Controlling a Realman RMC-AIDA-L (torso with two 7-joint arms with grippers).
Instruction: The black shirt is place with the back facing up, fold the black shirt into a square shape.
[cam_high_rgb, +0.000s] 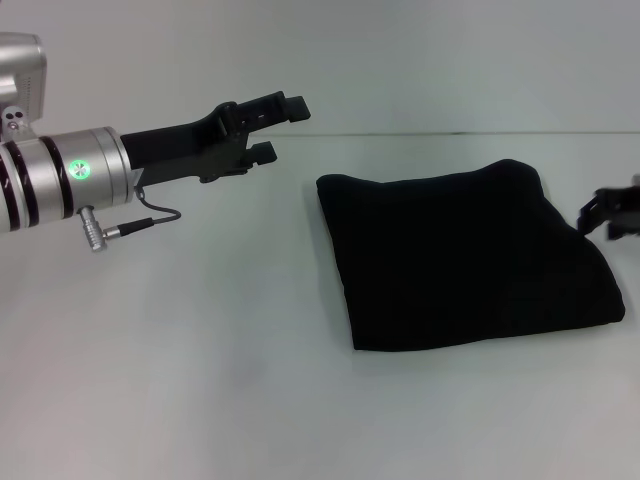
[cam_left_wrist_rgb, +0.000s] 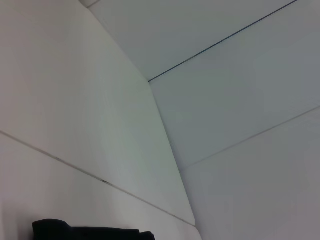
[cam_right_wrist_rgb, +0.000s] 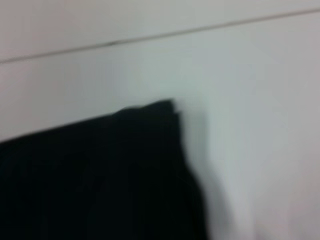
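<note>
The table (cam_high_rgb: 180, 400), white and bare in the near part, carries the black shirt (cam_high_rgb: 465, 255) toward its right side, nearer the far edge than the near one; the garment already lies as a compact, roughly square pad, its plain side up and no lettering showing. Judgement: the folding appears essentially complete, but the step in hand is release on the right and a new grasp at the left edge. To do this well, the right arm should lift clear without snagging a layer, since a dragged edge would open the fold; the right-hand edge looks slightly bulged and may want a light press flat. The left gripper (cam_high_rgb: 275, 125) is held above the table near the far edge, well apart from the shirt's left edge, forearm roughly level, jaws apart and empty. The right gripper (cam_high_rgb: 615, 212) sits at the shirt's right edge, mostly out of view; its jaws are slightly apart and opening.
</note>
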